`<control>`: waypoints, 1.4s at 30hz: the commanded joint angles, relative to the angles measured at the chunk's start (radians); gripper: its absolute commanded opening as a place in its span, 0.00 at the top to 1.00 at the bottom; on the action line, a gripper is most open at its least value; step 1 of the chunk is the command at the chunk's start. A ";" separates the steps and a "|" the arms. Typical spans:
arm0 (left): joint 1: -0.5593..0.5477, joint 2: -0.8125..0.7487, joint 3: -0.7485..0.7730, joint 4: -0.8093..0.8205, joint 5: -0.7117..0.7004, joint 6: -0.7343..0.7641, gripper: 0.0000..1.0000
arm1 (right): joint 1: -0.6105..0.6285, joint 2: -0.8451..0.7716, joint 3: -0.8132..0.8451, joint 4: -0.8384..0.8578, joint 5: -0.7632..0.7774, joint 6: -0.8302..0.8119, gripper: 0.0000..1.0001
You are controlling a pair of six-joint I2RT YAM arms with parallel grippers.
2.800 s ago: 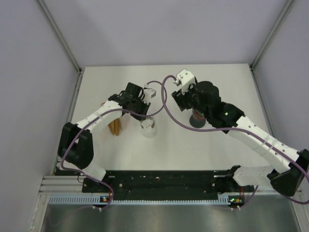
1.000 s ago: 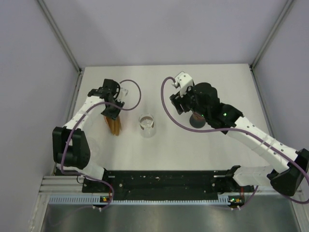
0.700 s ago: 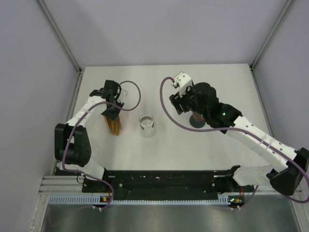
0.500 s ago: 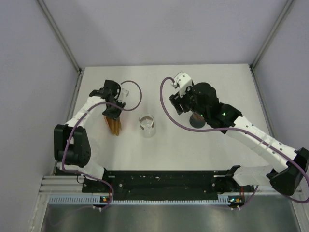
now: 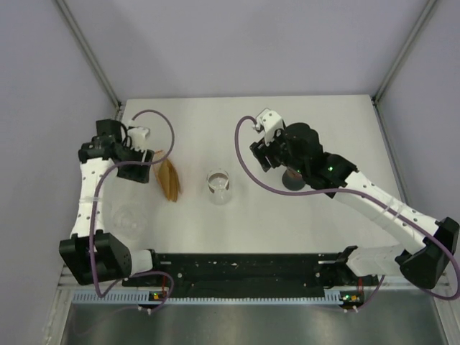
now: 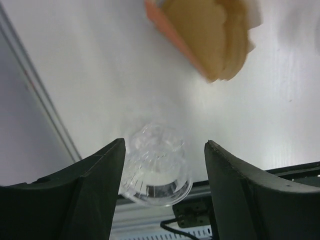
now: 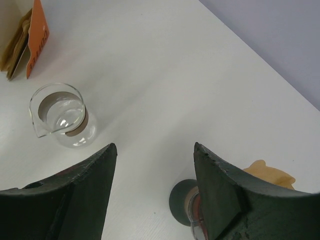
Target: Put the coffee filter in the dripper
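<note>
**L hand** (image 6: pixel 164 145): jaws apart, nothing betw. them; empty.

**R hand** (image 7: pixel 154 146): jaws apart, empty, hanging over bench (image 7: pixel 150 55).

**Pack** (image 6: pixel 210 35): orange sleeve w/ tan papers fanned out. Lies on bench beyond L fingertips, apart from them.

**Dripper** (image 6: pixel 157 167): clear plastic, right under L hand, framed betw. its fingers. No contact seen.

**Beaker** (image 7: pixel 62 115): glass, beyond R hand and off to one side, well apart.

**Other vessel** (image 7: pixel 181 200): id not certain. Dark foot, red-brown body, close under R hand, mostly hidden by one finger.

**Tan thing** (image 7: pixel 267 175): showing just past that same finger. Can't tell if seated inside dripper, only perched on rim, or not at dripper at all.

**Step**: not certain. Both hands are free, but can't tell if a paper is at dripper yet, so either the stage before placing or the seat/check stage.

**Next**: L hand is nearest dripper. If paper still has to go in, set down gently; if it's in and sits proud, press cone down gently. Either way w/o tipping dripper; thin paper prob. creases easily.
</note>
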 commanded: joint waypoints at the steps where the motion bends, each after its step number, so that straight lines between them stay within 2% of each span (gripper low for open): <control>1: 0.189 -0.042 -0.009 -0.161 0.004 0.156 0.27 | -0.008 0.027 0.035 0.024 -0.039 -0.016 0.36; 3: 0.280 -0.025 -0.032 -0.198 -0.005 0.202 0.01 | -0.008 0.041 0.045 0.024 -0.051 -0.017 0.36; 8: 0.458 0.022 -0.116 -0.138 -0.062 0.265 0.01 | -0.008 0.061 0.063 0.022 -0.080 -0.019 0.36; 11: 0.495 0.036 -0.179 -0.062 -0.089 0.287 0.01 | -0.008 0.064 0.071 0.019 -0.085 -0.019 0.36; 14: 0.498 0.062 -0.220 -0.038 -0.038 0.302 0.02 | -0.006 0.065 0.081 0.018 -0.085 -0.019 0.36; 18: 0.497 0.127 -0.265 0.014 -0.057 0.284 0.15 | -0.008 0.064 0.085 0.013 -0.085 -0.014 0.36; 20: 0.498 0.147 -0.276 0.038 -0.062 0.281 0.24 | -0.006 0.062 0.086 0.009 -0.085 -0.017 0.36; 21: 0.500 0.151 -0.273 0.043 -0.053 0.276 0.34 | -0.008 0.061 0.088 0.006 -0.085 -0.019 0.36; 22: 0.503 0.156 -0.266 0.037 -0.039 0.276 0.49 | -0.005 0.059 0.088 0.003 -0.083 -0.019 0.36; 24: 0.501 0.154 -0.245 0.000 -0.002 0.278 0.70 | -0.005 0.058 0.086 0.001 -0.080 -0.020 0.36; 26: 0.509 0.148 -0.228 -0.029 0.013 0.285 0.98 | -0.006 0.053 0.088 -0.004 -0.080 -0.020 0.36; 30: 0.568 0.150 -0.168 -0.103 0.021 0.314 1.00 | -0.008 0.042 0.075 -0.005 -0.079 -0.023 0.36; 34: 0.638 0.153 -0.017 -0.214 0.108 0.324 1.00 | -0.006 0.036 0.072 -0.005 -0.083 -0.025 0.36; 42: 0.618 0.139 0.302 -0.471 0.367 0.265 1.00 | -0.006 0.027 0.075 -0.007 -0.096 0.010 0.36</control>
